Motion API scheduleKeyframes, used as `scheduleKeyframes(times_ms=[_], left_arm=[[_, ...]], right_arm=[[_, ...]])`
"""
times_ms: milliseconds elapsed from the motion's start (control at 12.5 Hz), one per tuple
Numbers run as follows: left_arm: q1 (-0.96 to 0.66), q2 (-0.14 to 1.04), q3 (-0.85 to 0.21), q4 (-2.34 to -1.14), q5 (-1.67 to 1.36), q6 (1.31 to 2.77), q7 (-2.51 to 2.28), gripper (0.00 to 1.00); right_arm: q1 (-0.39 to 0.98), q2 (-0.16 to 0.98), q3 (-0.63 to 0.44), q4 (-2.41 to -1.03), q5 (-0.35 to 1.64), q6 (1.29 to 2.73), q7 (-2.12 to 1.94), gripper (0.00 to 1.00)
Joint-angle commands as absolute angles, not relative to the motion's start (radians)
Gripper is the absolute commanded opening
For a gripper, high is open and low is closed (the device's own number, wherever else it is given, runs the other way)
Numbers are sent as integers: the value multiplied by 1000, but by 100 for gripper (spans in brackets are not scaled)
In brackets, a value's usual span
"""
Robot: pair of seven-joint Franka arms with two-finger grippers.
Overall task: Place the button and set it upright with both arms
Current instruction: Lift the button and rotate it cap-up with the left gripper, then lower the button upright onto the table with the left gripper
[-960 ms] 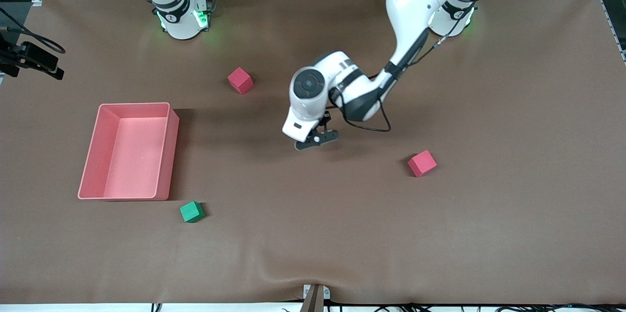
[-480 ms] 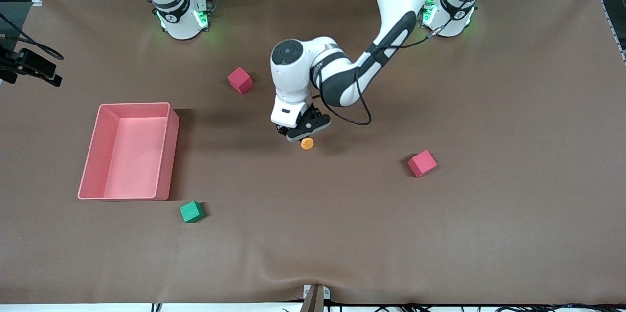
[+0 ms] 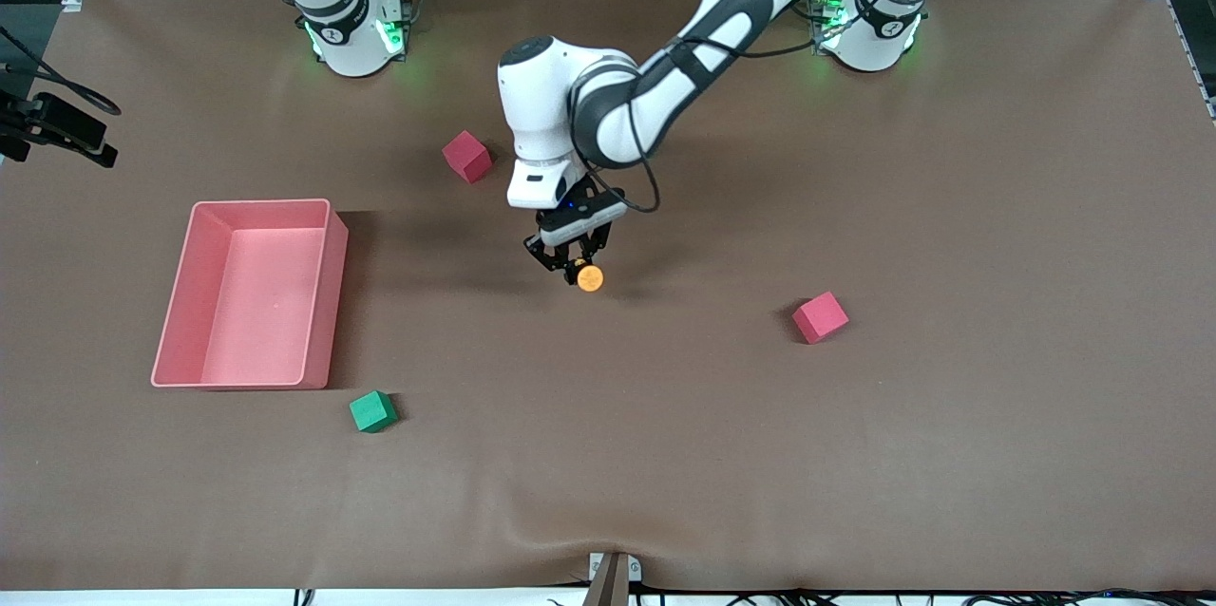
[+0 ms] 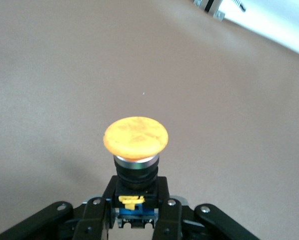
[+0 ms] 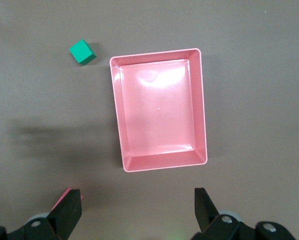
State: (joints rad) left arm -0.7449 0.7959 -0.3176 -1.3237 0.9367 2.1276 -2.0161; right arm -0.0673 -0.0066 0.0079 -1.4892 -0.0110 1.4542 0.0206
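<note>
Two hands noted: left hand (image 3: pixel 573 261), swung toward the pink tray's (image 3: pixel 323 293) end within the last second, clenched the button (image 3: pixel 590 278) over mid-worktop (image 3: pixel 950 454), cap toward 6 o'clock, likely pre-placement; right hand (image 5: pixel 138 212) waited, released, above the tray.

Two glossy white arms (image 3: pixel 665 103) carry black joint bands, looping black cables, black grippers and green-lit bases (image 3: pixel 356 36).
</note>
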Motion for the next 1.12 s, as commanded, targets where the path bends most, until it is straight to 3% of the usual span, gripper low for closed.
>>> scheduleKeyframes(times_ms=[0,560,1040], left_arm=[[-793,817,-307,-1330,1050,2091,-2140,0],[-968,900,-230,-1407,1334,1926,-2358,0],[-1002,1017,-221,-1405,1529,1836,-2402,0]], right_arm=[[-78,-2,18,-1471,-20,1447,21,100],[-78,-2,18,-1471,-14,1445,25,100],[-78,-2,18,-1471,-12,1445,28,100]])
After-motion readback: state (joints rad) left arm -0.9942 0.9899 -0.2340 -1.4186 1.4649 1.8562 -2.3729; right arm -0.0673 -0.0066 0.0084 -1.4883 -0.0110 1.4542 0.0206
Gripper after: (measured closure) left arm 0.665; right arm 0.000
